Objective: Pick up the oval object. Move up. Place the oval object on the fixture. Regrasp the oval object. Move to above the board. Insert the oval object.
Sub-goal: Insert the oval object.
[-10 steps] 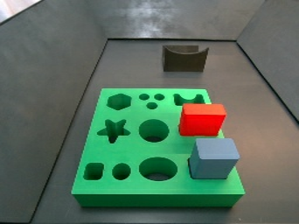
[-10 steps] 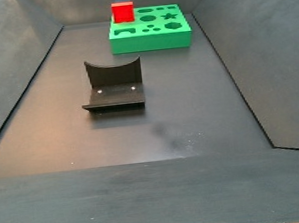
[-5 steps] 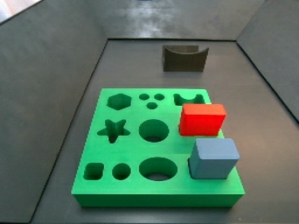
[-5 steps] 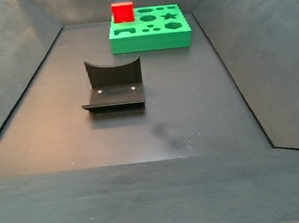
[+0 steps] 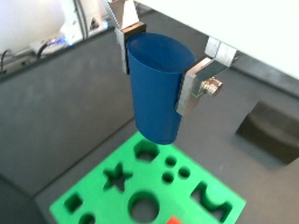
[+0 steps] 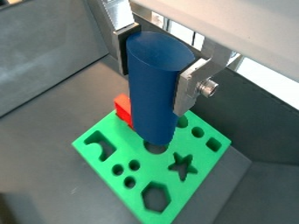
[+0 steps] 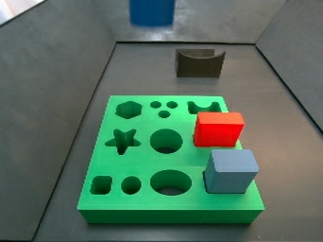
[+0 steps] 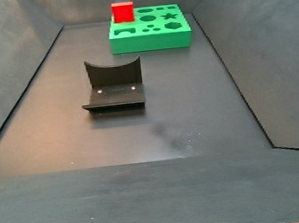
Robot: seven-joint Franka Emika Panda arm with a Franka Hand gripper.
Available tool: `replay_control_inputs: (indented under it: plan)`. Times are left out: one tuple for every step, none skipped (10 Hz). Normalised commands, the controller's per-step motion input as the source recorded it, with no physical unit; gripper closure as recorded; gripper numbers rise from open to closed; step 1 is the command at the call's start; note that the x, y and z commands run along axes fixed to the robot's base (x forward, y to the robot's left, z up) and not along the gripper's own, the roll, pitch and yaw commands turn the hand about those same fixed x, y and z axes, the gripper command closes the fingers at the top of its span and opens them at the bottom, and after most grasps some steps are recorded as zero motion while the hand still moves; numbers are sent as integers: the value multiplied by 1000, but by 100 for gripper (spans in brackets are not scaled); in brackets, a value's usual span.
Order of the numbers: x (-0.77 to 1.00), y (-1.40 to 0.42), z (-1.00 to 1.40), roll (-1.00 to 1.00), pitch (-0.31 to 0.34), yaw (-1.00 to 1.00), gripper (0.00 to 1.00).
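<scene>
My tool [image 5: 166,59] is clamped on the oval object [image 5: 158,87], its silver fingers [image 6: 193,80] pressed against the upper part of the peg while the rounded lower end hangs free, high above the board [image 6: 117,145]. Half a second ago a side view showed only the board, the cubes and the fixture [image 7: 198,61]; now the blue end of the oval object has come into that view at its top edge, above the far end of the desk [image 7: 151,76]. The fixture stands empty in both side views, so I judge the placing and regrasping steps behind me and the carry to above the board under way. In both wrist views the peg's tip hangs over the board's field of holes, though I cannot tell which cut-out it lines up with. The red cube [image 7: 218,129] and the light blue cube [image 7: 232,171] sit on one side of the board, apart from the small holes. What I expect is left: centring over the matching oval slot, then lowering straight so the peg does not catch on the rim.
</scene>
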Motion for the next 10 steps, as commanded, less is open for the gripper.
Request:
replay_control_inputs:
  plan:
    - [391, -800, -626, 56, 0, 157, 100]
    - [231, -860, -609, 93, -10, 54, 100]
    - [100, -877, -600, 131, -60, 34, 100]
    - [29, -894, -563, 134, -71, 29, 100]
    - [63, -880, -560, 123, -56, 14, 100]
    - [17, -906, -583, 136, -60, 0, 100]
    - [0, -954, -551, 139, -66, 0, 100]
    - [26, -946, -546, 127, -53, 0, 100]
    - [66, -929, -571, 141, -40, 0, 100]
    - [166, -934, -563, 199, 0, 11, 100]
